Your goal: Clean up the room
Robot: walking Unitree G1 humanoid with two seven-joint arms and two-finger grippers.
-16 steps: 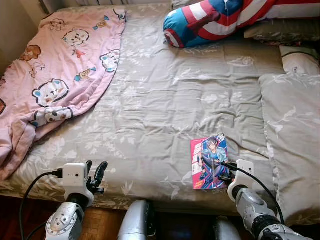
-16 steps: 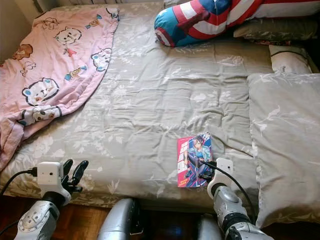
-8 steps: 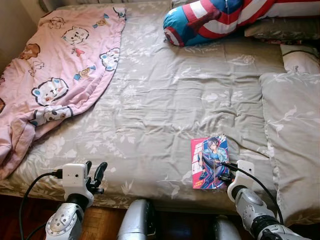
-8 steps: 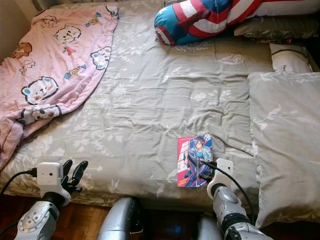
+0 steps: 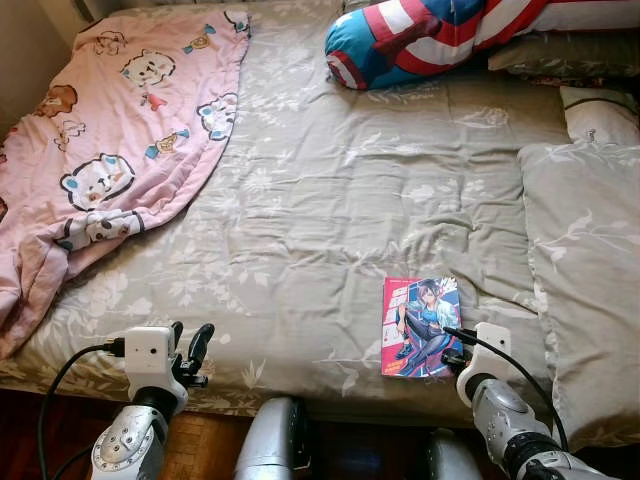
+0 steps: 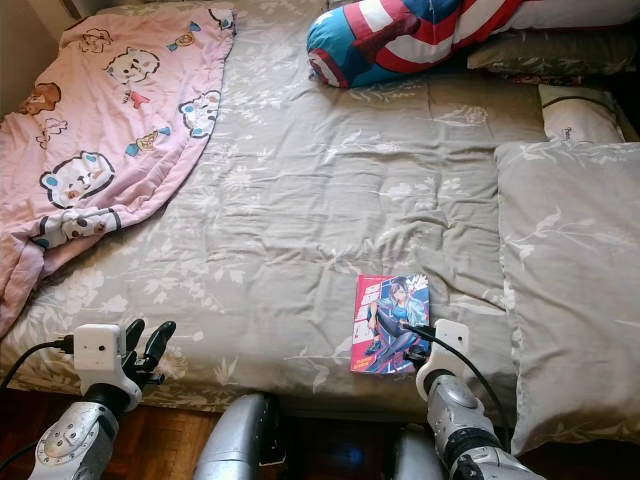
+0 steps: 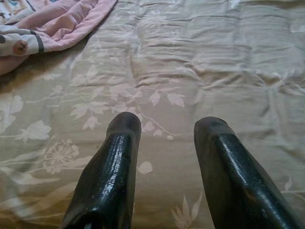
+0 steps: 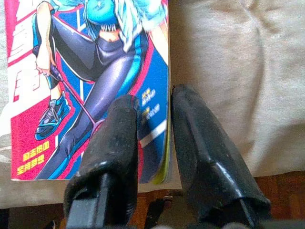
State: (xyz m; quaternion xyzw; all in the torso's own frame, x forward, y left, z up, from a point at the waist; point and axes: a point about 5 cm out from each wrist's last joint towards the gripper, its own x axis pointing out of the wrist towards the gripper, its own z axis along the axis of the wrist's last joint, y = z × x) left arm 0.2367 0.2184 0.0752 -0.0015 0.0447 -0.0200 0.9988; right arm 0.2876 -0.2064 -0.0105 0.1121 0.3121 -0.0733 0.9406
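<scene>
The comic book (image 5: 420, 327) lies flat near the bed's (image 5: 330, 200) near edge, right of centre, beside a pillow (image 5: 585, 290). The right gripper (image 8: 152, 117) straddles its right edge, fingers slightly parted, gripping nothing now; back away to the right, leaving the book flat. The left gripper (image 7: 167, 138) hovers open and empty near the left

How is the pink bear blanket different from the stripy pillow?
The pink bear blanket lies flat and rumpled on the bed's left side; the stripy pillow is plump and rounded at the far end. The blanket shows cartoon bears; the pillow has red, white and blue stripes. Both rest on the grey flowered bedspread.
</scene>
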